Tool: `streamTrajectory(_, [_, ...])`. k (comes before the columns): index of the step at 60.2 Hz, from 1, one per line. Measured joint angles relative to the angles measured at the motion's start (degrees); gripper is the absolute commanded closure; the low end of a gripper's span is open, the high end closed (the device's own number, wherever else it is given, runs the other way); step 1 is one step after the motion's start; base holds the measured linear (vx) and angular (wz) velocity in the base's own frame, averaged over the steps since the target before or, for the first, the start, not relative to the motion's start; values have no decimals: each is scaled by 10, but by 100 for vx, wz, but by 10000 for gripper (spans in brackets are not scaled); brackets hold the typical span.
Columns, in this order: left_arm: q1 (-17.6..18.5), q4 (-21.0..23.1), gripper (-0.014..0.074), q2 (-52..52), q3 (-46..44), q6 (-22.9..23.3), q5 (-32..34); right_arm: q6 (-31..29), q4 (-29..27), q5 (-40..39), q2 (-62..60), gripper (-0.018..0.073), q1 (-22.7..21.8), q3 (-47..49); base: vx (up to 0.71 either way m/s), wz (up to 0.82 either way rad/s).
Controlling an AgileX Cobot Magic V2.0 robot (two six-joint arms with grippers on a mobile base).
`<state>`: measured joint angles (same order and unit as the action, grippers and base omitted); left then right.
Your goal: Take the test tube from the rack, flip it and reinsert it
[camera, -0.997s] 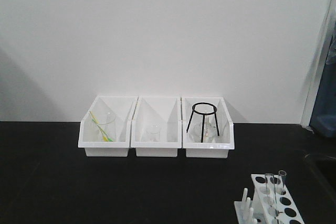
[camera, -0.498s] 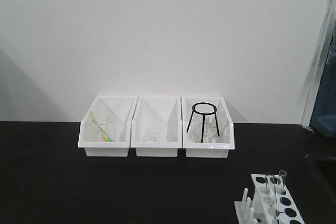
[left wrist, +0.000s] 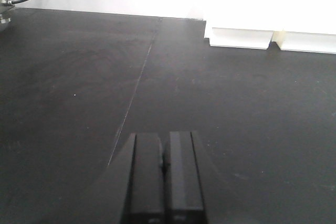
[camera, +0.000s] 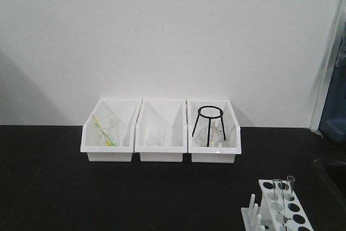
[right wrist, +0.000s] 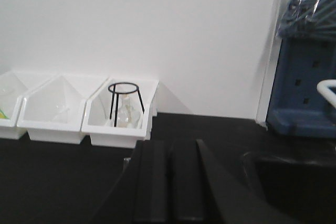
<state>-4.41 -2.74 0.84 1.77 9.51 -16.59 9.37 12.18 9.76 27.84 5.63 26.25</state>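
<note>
Exterior front-facing view, bottom right: the rack (camera: pixel 287 210), cut off by the frame edge, holds two faint clear test tubes (camera: pixel 278 193) upright, mouths up. The left gripper (left wrist: pixel 165 148) and right gripper (right wrist: pixel 169 150) are both pressed closed, holding nothing.

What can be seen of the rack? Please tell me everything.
The rack is small, white and looks like plastic. Its top plate has rows of round holes, and upright pegs stand along its left side. It stands on the black table at the lower right of the front view, cut off by the picture's edge. Two clear tubes stand upright in its far holes. Nothing else is seen touching it.
</note>
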Motion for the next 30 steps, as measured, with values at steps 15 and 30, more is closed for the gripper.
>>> streamTrajectory(15, [0, 0, 603, 0, 0, 0, 0, 0, 0, 4, 152, 328, 0, 46, 0, 0])
streamTrajectory(30, [0, 0, 603, 0, 0, 0, 0, 0, 0, -39, 282, 25, 0, 72, 0, 0])
